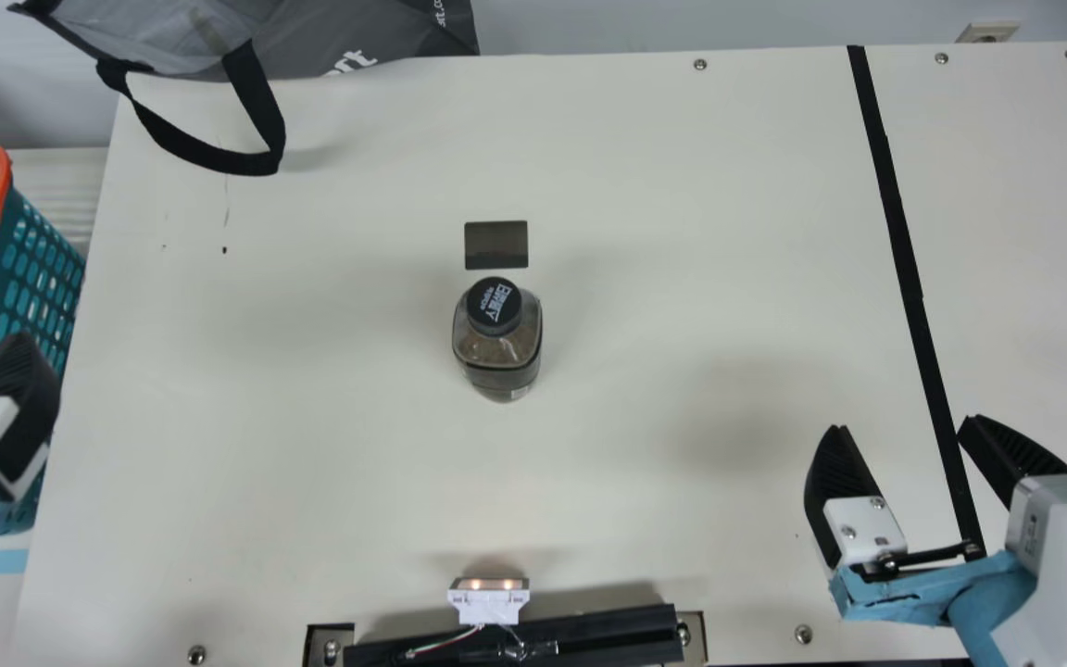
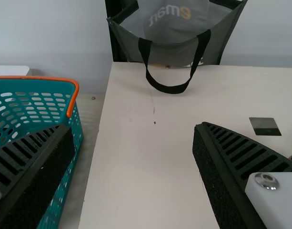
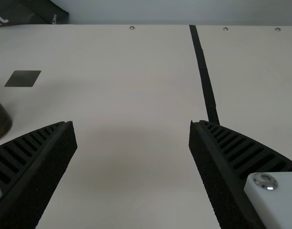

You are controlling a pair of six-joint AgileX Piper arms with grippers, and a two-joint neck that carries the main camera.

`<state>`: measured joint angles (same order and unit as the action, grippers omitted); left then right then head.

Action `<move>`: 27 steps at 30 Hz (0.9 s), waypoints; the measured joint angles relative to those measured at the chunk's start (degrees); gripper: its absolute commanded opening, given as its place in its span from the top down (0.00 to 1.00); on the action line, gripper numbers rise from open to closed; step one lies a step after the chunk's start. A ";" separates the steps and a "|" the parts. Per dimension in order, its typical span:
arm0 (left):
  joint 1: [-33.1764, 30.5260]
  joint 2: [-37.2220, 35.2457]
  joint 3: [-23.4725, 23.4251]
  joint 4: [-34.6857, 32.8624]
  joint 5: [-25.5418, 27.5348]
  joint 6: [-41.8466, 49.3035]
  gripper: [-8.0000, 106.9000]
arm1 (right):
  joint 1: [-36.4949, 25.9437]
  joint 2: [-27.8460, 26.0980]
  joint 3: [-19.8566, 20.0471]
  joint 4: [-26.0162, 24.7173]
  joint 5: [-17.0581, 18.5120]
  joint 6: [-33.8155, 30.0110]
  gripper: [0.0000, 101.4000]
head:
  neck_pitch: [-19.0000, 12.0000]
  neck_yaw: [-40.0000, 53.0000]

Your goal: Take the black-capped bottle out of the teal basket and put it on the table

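Note:
The black-capped bottle (image 1: 499,347) stands upright on the cream table (image 1: 645,185), near its middle. At the main view's left edge, one finger of my left gripper (image 1: 19,408) shows in front of the teal basket (image 1: 33,269). In the left wrist view my left gripper (image 2: 134,129) is open with nothing between its fingers, and the basket (image 2: 36,109) is beside it. My right gripper (image 1: 904,426) is open over the table's right part, also seen open and holding nothing as the right gripper (image 3: 131,124) in the right wrist view. There, part of the bottle (image 3: 0,120) shows.
A dark square (image 1: 496,245) lies just behind the bottle. At the back left, a grey bag (image 1: 339,37) lets its black strap (image 1: 237,165) hang onto the table. Black tape (image 1: 899,241) runs across the right side. A black bar (image 1: 589,635) lies along the front edge.

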<state>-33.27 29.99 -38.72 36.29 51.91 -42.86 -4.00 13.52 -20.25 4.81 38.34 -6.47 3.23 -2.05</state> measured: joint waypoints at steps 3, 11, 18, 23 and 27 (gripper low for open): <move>1.13 -1.59 0.24 -0.90 0.52 1.46 0.00 | 0.00 0.00 0.00 0.00 0.00 0.00 0.10 | -0.29 0.00; 5.36 -6.14 0.24 -4.94 1.96 5.88 0.00 | 0.00 0.00 0.00 0.00 0.00 0.00 0.10 | -0.29 0.00; 10.11 -11.08 2.30 -10.61 2.73 10.79 0.00 | 0.00 0.00 0.00 0.06 -0.09 0.00 0.10 | -0.29 0.00; 13.87 -15.01 4.89 -15.74 3.17 14.42 0.00 | 0.00 0.00 0.00 0.06 -0.09 0.00 0.10 | -0.29 0.00; 16.67 -17.81 6.82 -20.10 3.01 16.97 0.00 | 0.00 0.00 0.00 0.06 -0.09 0.00 0.10 | -0.29 0.00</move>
<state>-16.60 12.18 -31.90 16.18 54.91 -25.89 -4.00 13.52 -20.25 4.87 38.25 -6.47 2.93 -2.05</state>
